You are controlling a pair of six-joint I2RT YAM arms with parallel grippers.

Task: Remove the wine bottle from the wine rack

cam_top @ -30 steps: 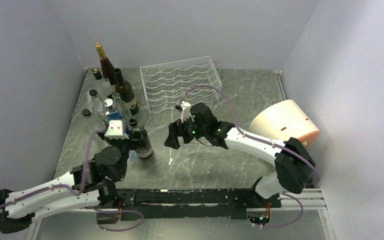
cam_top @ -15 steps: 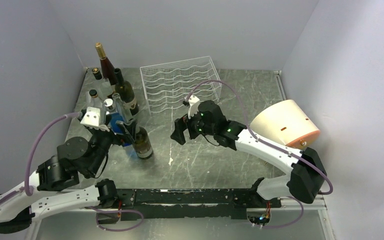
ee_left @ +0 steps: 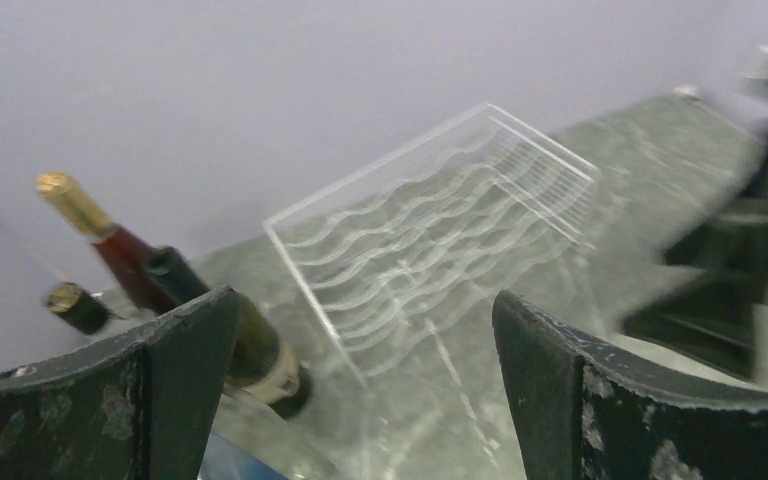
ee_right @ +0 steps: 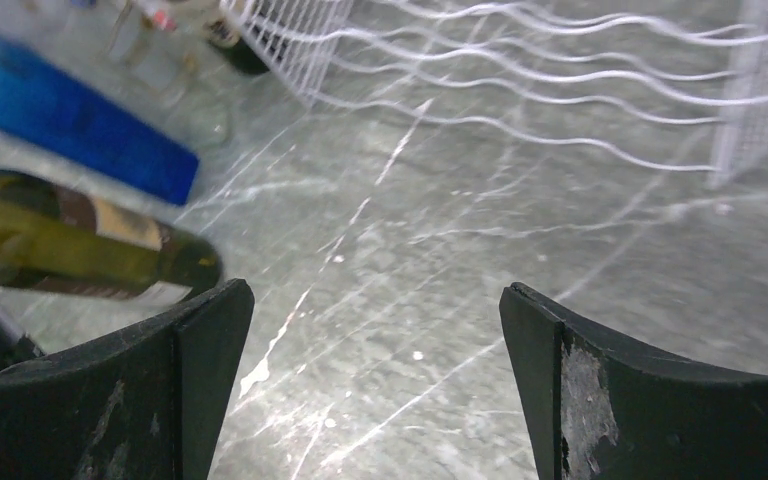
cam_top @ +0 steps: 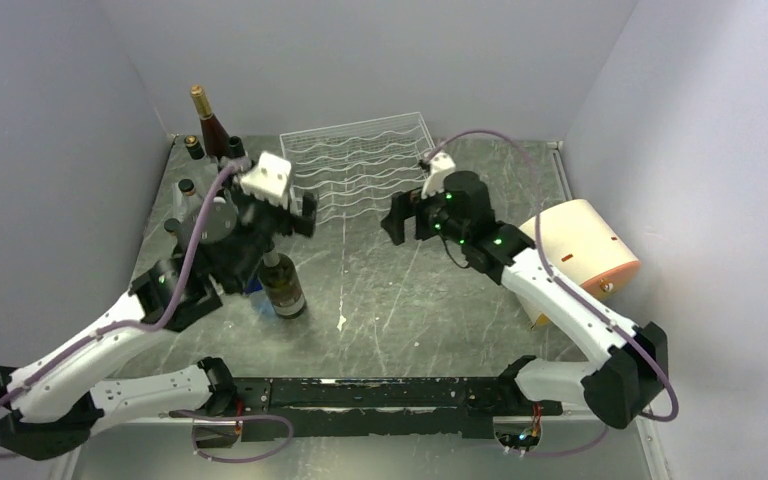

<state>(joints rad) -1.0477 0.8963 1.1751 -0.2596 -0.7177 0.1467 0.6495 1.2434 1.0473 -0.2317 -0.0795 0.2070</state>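
Note:
The white wire wine rack stands at the back middle of the table, and I see no bottle in it. It also shows in the left wrist view and the right wrist view. A dark green wine bottle stands upright on the table left of centre; it also shows in the right wrist view. My left gripper is open and empty, raised above the bottles just left of the rack's front. My right gripper is open and empty near the rack's front right corner.
Several more bottles stand clustered at the back left by the wall, one with a gold cap. A blue-labelled clear bottle stands among them. A cream-and-orange cylinder lies at the right. Grey walls close in three sides.
My left arm has risen from the bottle cluster and swung back and right toward the rack. My right arm has moved back and right toward the rack's front right corner. Both grippers stay open.

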